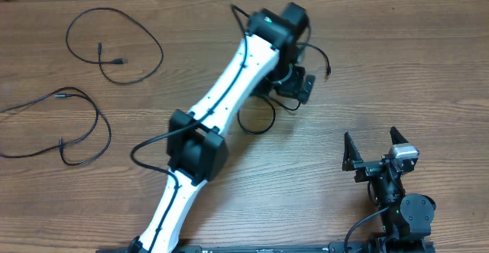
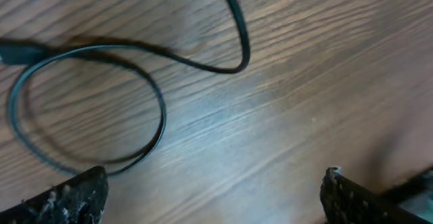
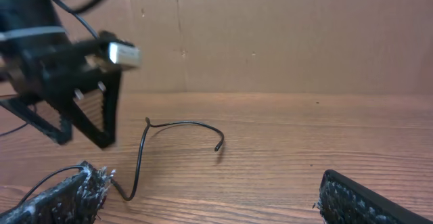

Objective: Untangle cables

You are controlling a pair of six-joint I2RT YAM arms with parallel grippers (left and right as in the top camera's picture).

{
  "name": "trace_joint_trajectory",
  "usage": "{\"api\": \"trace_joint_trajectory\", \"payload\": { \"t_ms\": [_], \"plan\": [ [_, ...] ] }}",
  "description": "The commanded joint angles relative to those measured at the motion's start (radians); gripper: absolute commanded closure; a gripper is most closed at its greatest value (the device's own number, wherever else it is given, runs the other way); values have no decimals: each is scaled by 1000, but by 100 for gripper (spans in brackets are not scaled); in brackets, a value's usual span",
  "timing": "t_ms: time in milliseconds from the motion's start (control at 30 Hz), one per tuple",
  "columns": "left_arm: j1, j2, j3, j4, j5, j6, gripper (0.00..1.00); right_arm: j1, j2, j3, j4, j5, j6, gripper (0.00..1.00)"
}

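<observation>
Three thin black cables lie in loose loops on the wood-grain table (image 1: 397,77): upper-left cable (image 1: 161,54), far-left cable (image 1: 57,93), centre cable (image 1: 256,132), each well apart.

Overhead looks straight down on the whole worktop (image 1: 397,69). Left wrist hangs close above its middle, facing down at one cable (image 2: 159,109). Right wrist sits low near the front right corner, facing the back wall (image 3: 270,34). All three share the worktop's middle.

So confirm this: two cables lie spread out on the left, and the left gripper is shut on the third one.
Wrong: the left gripper is open over the third cable, gripping nothing; the left wrist view shows it. The rest stands.
</observation>
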Motion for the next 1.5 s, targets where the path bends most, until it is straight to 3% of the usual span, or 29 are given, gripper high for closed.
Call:
{"api": "trace_joint_trajectory", "payload": {
  "t_ms": [0, 300, 500, 1467],
  "plan": [
    [-16, 26, -2, 35, -72, 24, 0, -2, -2, -10, 5, 5, -5, 0],
    [-25, 41, -2, 233, -71, -119, 0, -2, -2, -10, 5, 5, -5, 0],
    [-34, 45, -2, 276, -71, -199, 0, -2, -2, -10, 5, 5, -5, 0],
    [-42, 45, -2, 228, -75, -199, 0, -2, -2, -10, 5, 5, -5, 0]
  ]
}}
